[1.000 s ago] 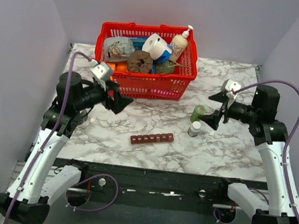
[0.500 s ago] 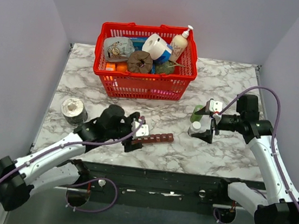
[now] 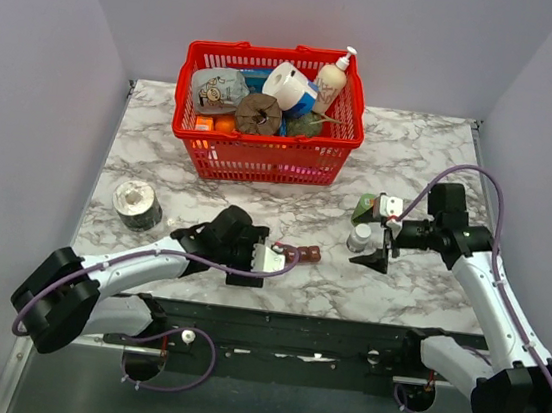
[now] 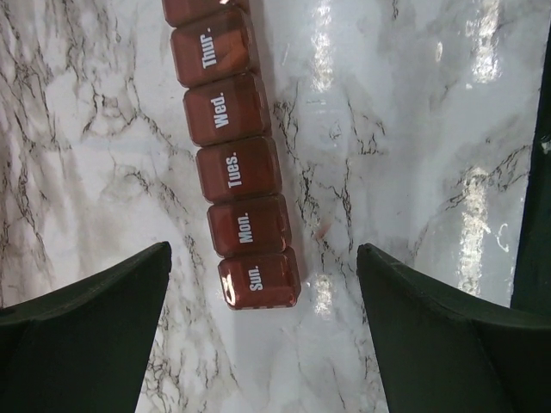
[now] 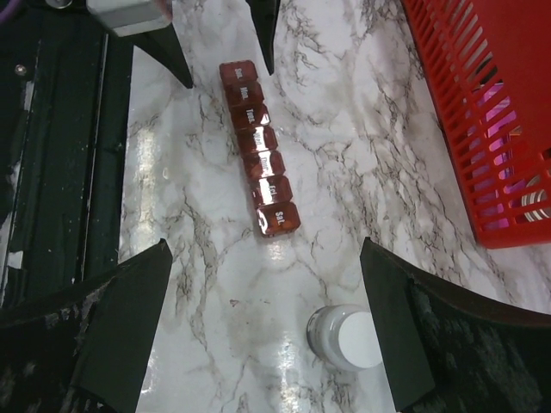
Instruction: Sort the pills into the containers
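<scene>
Marble table (image 3: pixel 425 144) carries the containers (image 3: pixel 302 254), half hidden overhead by the wide-open left pincer (image 4: pixel 263 254); right pincer (image 5: pixel 265 245) open too.

From above, my left gripper (image 3: pixel 268 258) covers most of the containers (image 3: pixel 304 254) near the counter's front edge; only their right end shows. My left wrist view cuts the strip off past Thursday. The dark lids hide whatever is inside. The red basket (image 5: pixel 491 112) runs off my right wrist view's edge. The green bottle (image 3: pixel 361 209) sits partly behind my right gripper (image 3: pixel 376 251).
</scene>
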Controlling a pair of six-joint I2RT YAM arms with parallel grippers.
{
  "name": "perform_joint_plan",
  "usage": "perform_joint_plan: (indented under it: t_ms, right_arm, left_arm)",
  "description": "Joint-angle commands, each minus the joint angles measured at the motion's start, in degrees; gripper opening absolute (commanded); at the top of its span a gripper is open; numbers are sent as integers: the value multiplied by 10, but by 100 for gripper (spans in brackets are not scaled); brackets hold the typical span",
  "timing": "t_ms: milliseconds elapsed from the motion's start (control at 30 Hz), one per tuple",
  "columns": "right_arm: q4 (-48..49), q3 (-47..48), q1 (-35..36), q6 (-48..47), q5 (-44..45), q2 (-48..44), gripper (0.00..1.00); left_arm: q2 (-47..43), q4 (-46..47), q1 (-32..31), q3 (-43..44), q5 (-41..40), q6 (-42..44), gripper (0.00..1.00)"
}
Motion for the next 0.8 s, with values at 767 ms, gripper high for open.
perform_joint_plan:
  t_ms: [767]
  right_arm:
    - [84,-82,131,-117,121,36,100]
  left_arm:
    - [32,70,21,38,67,-42,91]
